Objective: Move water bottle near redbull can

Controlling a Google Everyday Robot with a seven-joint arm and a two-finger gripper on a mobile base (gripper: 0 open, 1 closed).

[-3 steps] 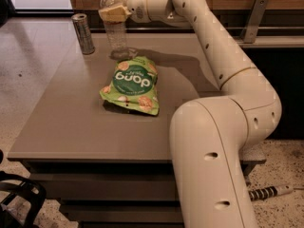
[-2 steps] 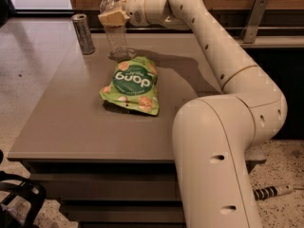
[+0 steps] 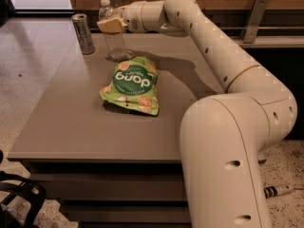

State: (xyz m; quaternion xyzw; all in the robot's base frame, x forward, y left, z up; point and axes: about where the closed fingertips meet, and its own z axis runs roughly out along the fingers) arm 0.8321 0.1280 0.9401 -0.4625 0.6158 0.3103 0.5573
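Work looks nearly done: our cream two-finger gripper (image 3: 110,25) clasps the clear ribbed plastic water bottle (image 3: 115,44) near the slim silver redbull can (image 3: 83,33); its base seemingly touches the grey table (image 3: 71,118), so we judge only release remains.

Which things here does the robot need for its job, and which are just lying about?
For the job:
- bottle
- can, standing left of the bottle
- claw, closed around the bottle's upper part at the far side of the table

Just lying about:
- green snack bag, flat in the middle of the table
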